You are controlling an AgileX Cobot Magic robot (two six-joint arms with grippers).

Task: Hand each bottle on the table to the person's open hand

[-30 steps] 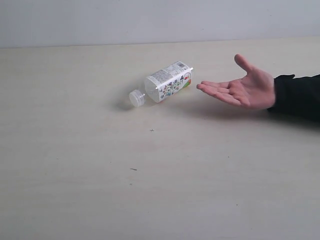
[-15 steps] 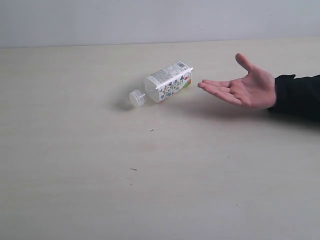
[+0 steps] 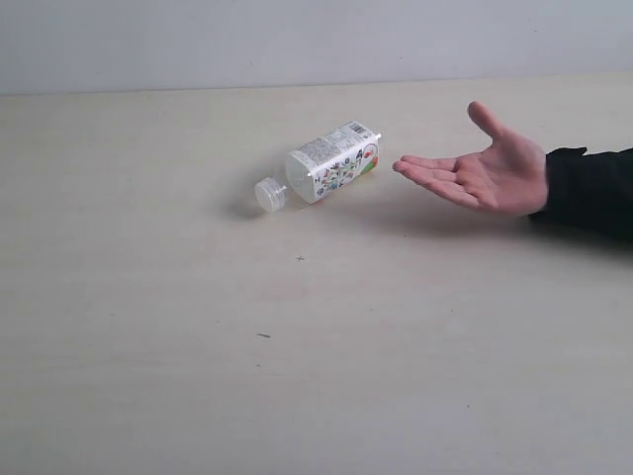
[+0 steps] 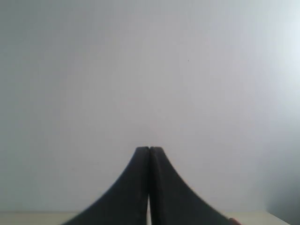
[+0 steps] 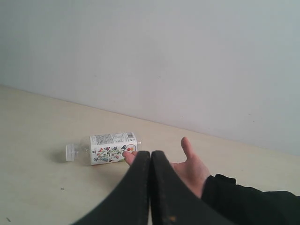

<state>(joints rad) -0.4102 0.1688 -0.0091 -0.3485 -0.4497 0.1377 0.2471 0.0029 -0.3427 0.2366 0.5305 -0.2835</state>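
One squarish bottle (image 3: 326,165) with a white printed label and clear cap lies on its side on the pale beige table (image 3: 297,376); the right wrist view shows this bottle (image 5: 110,148) too. The person's open hand (image 3: 475,170) hovers palm up just right of it, black cuff behind; in the right wrist view the hand (image 5: 192,166) is partly covered by my fingers. My right gripper (image 5: 150,153) is shut and empty, well short of the bottle. My left gripper (image 4: 149,149) is shut, facing a blank wall. No other bottles are in view. Neither gripper shows in the exterior view.
A pale wall (image 3: 297,40) runs behind the table's far edge. A few tiny dark specks (image 3: 300,258) mark the tabletop in front of the bottle. The black sleeve (image 3: 593,188) reaches in from the right edge.
The person's hand has lifted slightly and edged a little to the right. The bottle has not moved.
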